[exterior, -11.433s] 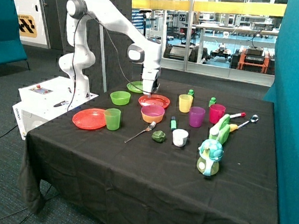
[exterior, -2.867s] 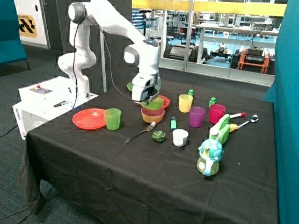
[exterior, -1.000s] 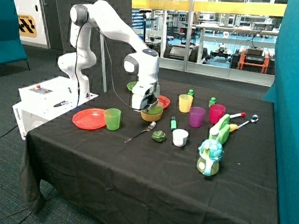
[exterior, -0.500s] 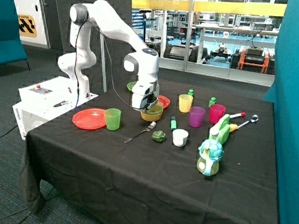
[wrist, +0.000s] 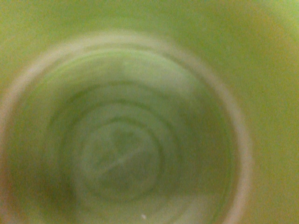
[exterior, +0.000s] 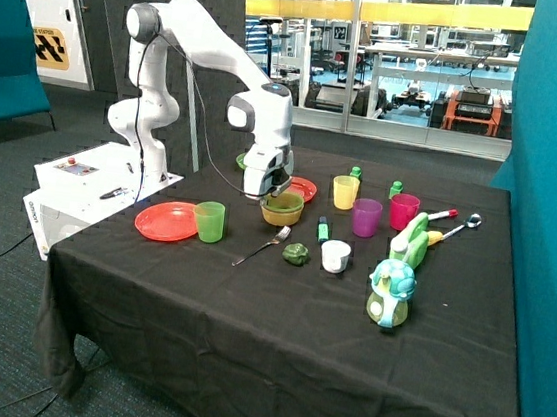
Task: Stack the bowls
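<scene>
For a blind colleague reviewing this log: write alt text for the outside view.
A white robot arm's gripper hangs just above a stack of bowls, a light green bowl nested on top, on a black-draped table. Around the stack lie red plates, coloured cups, a fork and toys.

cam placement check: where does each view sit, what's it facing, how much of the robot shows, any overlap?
Outside view: stands off the table's front corner, facing across the black table to the glass wall; the whole arm shows, with the end effector at the stacked bowls.
Wrist view: on the arm's wrist, pointing straight down into the light green bowl, which fills the frame; nothing of the robot shows.
Shared: only the green bowl, seen as the green rim topping the stack in the outside view.
</scene>
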You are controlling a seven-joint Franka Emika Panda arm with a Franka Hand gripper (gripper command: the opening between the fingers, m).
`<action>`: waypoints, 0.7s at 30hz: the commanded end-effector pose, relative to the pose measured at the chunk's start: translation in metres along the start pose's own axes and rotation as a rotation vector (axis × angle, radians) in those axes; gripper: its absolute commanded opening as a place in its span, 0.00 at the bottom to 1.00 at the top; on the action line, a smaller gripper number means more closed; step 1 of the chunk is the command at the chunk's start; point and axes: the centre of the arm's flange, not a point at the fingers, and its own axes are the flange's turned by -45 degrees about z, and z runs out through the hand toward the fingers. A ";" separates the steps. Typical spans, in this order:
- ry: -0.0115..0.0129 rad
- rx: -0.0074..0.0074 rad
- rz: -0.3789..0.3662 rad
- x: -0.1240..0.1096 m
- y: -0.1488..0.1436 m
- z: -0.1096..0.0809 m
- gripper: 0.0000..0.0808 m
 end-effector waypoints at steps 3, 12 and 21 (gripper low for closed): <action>-0.0080 0.0004 -0.053 -0.006 -0.016 -0.021 0.55; -0.0080 0.0006 -0.094 -0.017 -0.027 -0.034 0.53; -0.0080 0.0005 -0.064 -0.030 -0.014 -0.039 0.52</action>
